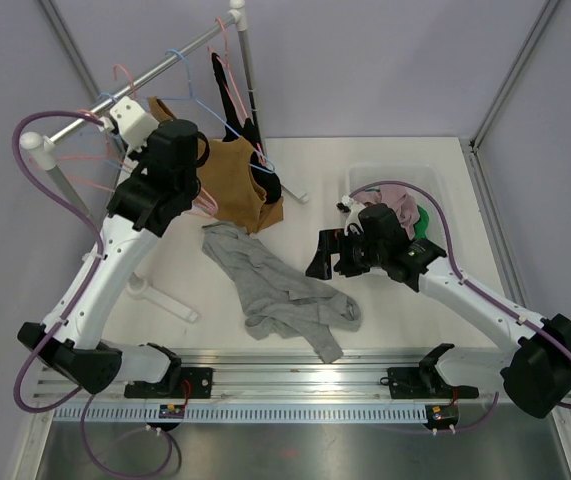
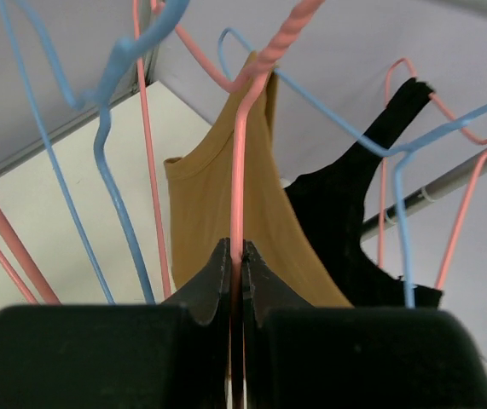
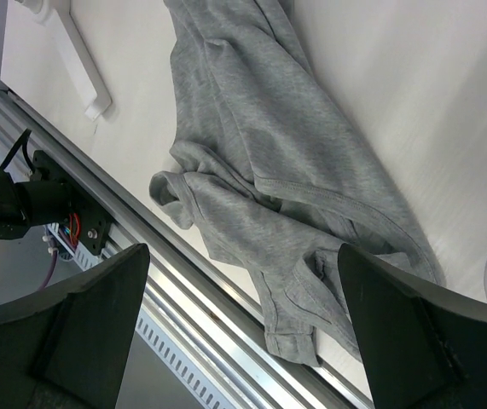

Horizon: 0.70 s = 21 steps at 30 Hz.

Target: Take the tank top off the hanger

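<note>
Brown tank top (image 2: pixel 217 204) hangs limp on rack (image 1: pixel 135 88), far left, strap over blue hanger. L gripper (image 2: pixel 236 266) is pinched tight on a pink hanger's wire. R gripper (image 3: pixel 243 294) is wide open, empty, over 1 grey top (image 1: pixel 275 290) on table (image 1: pixel 395 330). 1 black top (image 2: pixel 354 230) hangs just right of brown.

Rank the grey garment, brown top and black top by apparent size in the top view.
1. Grey garment, spread flat on the table.
2. Brown top, partly hidden by the left arm.
3. Black top, seen nearly edge-on.
The hanging tops sit nearer the camera, so this reflects looks only.
</note>
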Tool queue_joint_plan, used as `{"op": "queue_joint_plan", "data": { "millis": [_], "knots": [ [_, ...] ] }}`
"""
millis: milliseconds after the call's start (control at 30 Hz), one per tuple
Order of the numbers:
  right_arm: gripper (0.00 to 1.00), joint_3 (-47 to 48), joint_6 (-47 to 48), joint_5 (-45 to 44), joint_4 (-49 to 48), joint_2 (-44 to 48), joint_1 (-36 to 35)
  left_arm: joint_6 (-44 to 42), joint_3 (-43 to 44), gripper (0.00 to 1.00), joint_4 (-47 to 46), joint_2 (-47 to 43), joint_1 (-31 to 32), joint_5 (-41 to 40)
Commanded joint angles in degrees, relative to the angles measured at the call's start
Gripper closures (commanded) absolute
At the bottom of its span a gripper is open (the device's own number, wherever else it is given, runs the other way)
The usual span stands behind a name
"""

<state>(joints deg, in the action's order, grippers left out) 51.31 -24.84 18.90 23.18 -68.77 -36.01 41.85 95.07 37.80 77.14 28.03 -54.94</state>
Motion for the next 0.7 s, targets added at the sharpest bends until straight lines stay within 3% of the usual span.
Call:
{"op": "queue_joint_plan", "data": {
  "millis": [0,367,400,433,533,667],
  "knots": [
    [0.01,3.4,0.6,-0.7,-3.0,0.0,-0.5,3.9,-6.0,1.0,-4.4,-4.7,-1.3,2.7],
    [0.0,5.5,-0.8,-0.1,-3.7,-1.8,-0.6,6.1,-12.4,1.0,-5.8,-11.0,-2.1,3.6],
    [0.0,5.6,-0.7,-0.2,-3.5,-2.0,-0.5,6.2,-12.4,0.94,-6.0,-11.1,-2.1,4.0],
    [0.0,5.6,-0.6,-0.2,-3.3,-2.5,-0.6,6.1,-12.4,0.66,-6.2,-11.4,-2.2,4.5],
    [0.01,5.6,0.1,-1.2,-2.4,-3.7,-2.4,5.7,-12.0,0.33,-6.2,-12.8,-2.2,6.5],
    [0.0,4.6,0.9,-7.9,-2.4,-5.6,-8.5,5.2,-12.1,0.22,-6.4,-17.6,-2.2,11.9]
  ]
}}
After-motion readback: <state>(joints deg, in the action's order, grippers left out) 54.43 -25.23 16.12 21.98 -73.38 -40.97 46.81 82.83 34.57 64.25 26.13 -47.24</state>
